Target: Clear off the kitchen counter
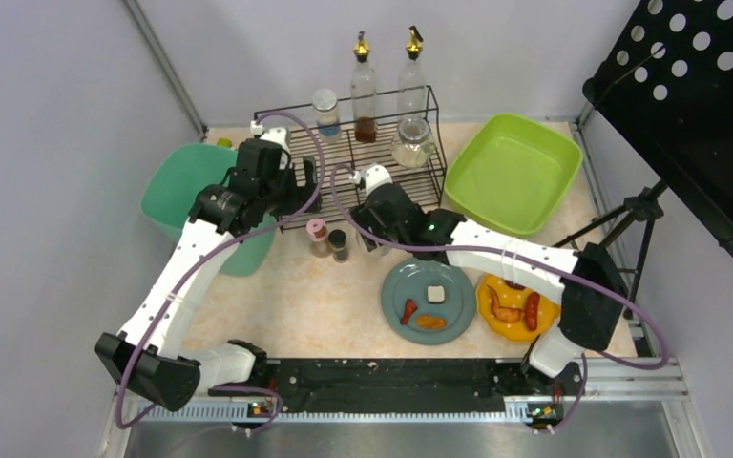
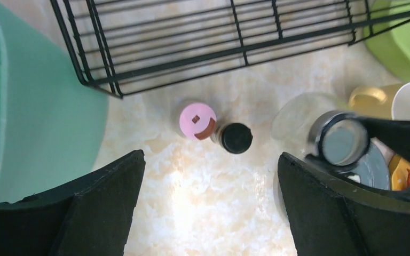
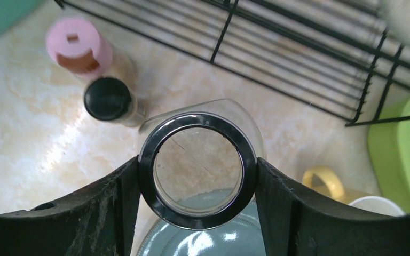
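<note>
Jaws of the right gripper [image 3: 197, 166] pinch a clear glass jar [image 3: 197, 184] at its black rim; the jar looks empty. Those of the left gripper [image 2: 211, 160] are spread wide above bare kitchen counter [image 1: 291, 296], gripping nothing. That counter lies under everything. I judge it rigid, hard and glossy, with nothing to grasp. Any hold belongs on what stands on it, and glass could slide or chip there.

Nearest the bases, a grey-green plate [image 1: 410, 281] carries three food scraps and a yellow plate [image 1: 485, 296] carries sausages. Farther out, a pink-capped bottle [image 1: 317, 229] and a black-capped bottle [image 1: 338, 239] stand just beside each other. They are slim and probably light, best taken around the body.

Beyond them, the wire rack [image 1: 344, 167] holds jars and two pourer bottles. The lime-green tub [image 1: 511, 172] looks empty, and the teal bin [image 1: 177, 191] hides its contents.
</note>
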